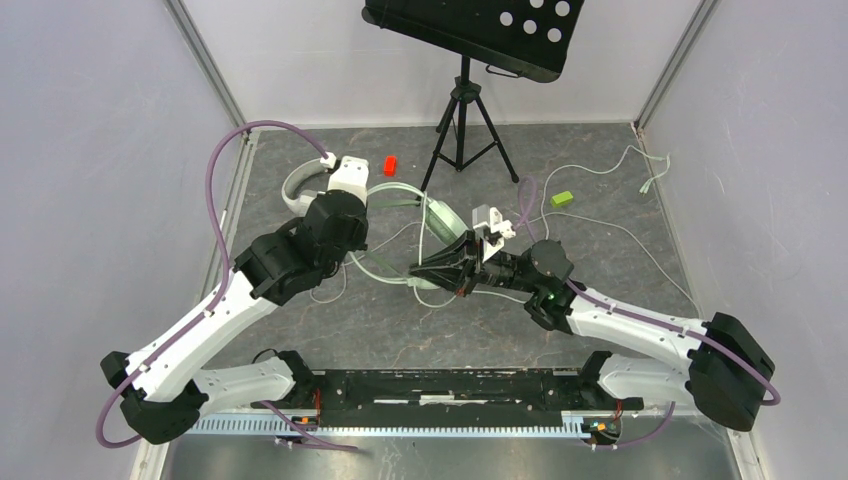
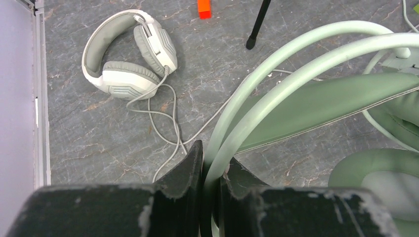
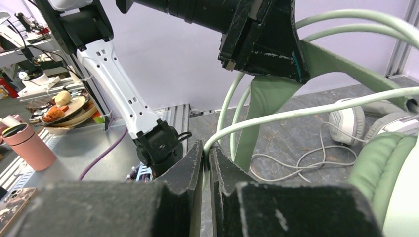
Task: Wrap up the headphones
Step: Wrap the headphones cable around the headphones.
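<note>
**Top view.** The mint-green headset (image 1: 436,216) sits over the middle of the table (image 1: 400,340), between the two arms. The right tool (image 1: 420,270) points left and lies just on the near side of it. The white-grey headset (image 1: 296,186) lies apart, toward the far-left corner, partly hidden by the left arm. A tripod (image 1: 462,120) stands just beyond, toward the far edge.

**Left wrist view.** The left tool (image 2: 212,160) is clenched on the headband tubes (image 2: 296,59) of the mint-green headset, which rise out of the jaws up and to the right. The white-grey headset rests on the table beyond. Its grey cable (image 2: 163,111) trails loose and is not yet wound.

**Right wrist view.** The right tool pinches the mint cable (image 3: 306,111). The jaws stand almost together, and the line runs from them to the right, toward the ear cushion (image 3: 380,168). The left tool appears above, gripping the headband.

**Procedure (judgement).** The step in hand appears to be winding the mint cable around its headset.
- Hold the headband fixed with the left tool.
- Lead the cable with the right tool in even turns under light tension.
- Avoid a hard pull, since the thin cable could slip through the jaws.
- Route the turns clear of the tripod legs.
</note>
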Controlling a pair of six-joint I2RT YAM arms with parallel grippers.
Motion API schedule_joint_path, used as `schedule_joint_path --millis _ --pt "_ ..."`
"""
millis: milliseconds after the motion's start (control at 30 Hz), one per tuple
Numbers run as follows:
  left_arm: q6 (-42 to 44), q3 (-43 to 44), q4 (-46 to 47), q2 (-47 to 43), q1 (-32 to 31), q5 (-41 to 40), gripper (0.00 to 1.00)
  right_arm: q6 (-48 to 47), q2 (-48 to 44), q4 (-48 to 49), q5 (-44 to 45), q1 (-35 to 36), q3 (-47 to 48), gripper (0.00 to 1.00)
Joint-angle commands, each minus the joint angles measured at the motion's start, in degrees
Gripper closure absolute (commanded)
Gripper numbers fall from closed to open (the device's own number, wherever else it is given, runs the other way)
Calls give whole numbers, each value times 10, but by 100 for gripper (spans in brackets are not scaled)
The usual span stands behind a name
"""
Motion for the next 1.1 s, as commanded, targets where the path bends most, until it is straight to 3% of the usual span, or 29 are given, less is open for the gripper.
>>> schedule_joint_path --millis 0,267,500,1067 --pt "-66 29 84 -3 0 -34 92 -34 -1 -9 24 26 -10 88" --pt "-88 41 107 -12 0 -46 93 -137 -10 -114 127 67 11 85" --pt "-101 41 115 -16 0 -51 93 -201 4 -119 185 83 2 83" --pt "-98 24 138 -24 0 -60 93 -208 15 -104 174 101 1 78"
